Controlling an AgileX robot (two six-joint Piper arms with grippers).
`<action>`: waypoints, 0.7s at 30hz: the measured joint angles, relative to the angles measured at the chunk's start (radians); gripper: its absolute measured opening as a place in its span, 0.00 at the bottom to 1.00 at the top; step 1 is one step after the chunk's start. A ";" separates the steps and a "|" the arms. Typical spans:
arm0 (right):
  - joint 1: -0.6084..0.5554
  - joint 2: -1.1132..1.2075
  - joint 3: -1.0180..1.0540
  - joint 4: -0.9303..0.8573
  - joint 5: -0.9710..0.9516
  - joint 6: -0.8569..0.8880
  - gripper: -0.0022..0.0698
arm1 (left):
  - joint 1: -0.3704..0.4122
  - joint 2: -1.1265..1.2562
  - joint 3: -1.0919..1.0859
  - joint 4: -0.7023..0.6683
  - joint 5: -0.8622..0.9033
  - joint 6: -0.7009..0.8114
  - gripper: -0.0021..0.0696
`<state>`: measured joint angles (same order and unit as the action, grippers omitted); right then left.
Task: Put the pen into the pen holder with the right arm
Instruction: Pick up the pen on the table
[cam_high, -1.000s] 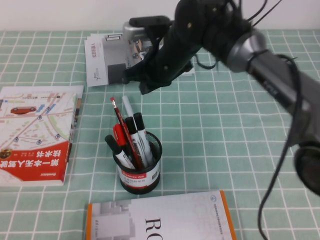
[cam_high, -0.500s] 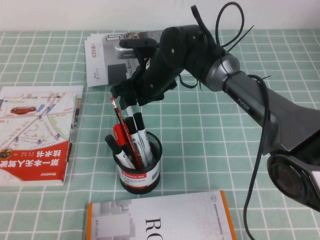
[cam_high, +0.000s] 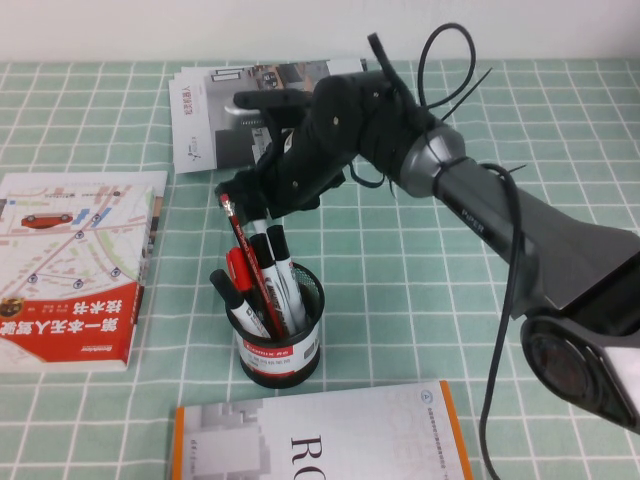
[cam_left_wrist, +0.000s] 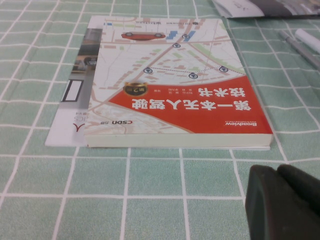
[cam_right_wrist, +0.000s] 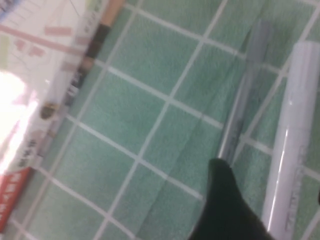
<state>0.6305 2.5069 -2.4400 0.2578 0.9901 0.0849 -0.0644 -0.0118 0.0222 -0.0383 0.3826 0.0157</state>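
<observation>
Green checked tablecloth (cam_high: 450, 300). Behind small round black wire-mesh pen holder (cam_high: 280, 345), black right gripper (cam_high: 262, 195) part open at thick white pen (cam_right_wrist: 290, 145), which lies on tablecloth. Black left gripper (cam_left_wrist: 285, 202) beside red-and-white paperback book (cam_left_wrist: 175, 100); jaws shut, empty.

Centre of the high view: cup, pens and right gripper, with books around them.

The round black wire-mesh pen holder (cam_high: 280, 355) stands on the green checked tablecloth (cam_high: 450, 330) at lower centre. The thick white pen (cam_high: 257, 226) lies on the tablecloth behind it; black-capped markers (cam_high: 283, 275) and a thin red pencil (cam_high: 240, 240) stand in it. The black right gripper (cam_high: 256, 196) sits at the pen's far end. A red-and-white map-cover book (cam_high: 70, 270) lies at far left, a grey brochure (cam_high: 210, 120) at upper left behind the arm, and an orange-edged white book (cam_high: 330, 440) at the bottom edge. The black left gripper (cam_left_wrist: 285, 205) hangs near the map-cover book's edge.
</observation>
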 joint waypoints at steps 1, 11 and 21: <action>0.002 0.005 0.000 -0.006 0.000 0.000 0.52 | 0.000 0.000 0.000 0.000 0.000 0.000 0.02; 0.006 0.033 0.000 -0.069 0.019 0.000 0.52 | 0.000 0.000 0.000 0.000 0.000 0.000 0.02; 0.006 0.035 0.000 -0.118 0.019 -0.004 0.52 | 0.000 0.000 0.000 0.000 0.000 0.000 0.02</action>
<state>0.6367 2.5419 -2.4400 0.1401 1.0093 0.0811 -0.0644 -0.0118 0.0222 -0.0383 0.3826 0.0157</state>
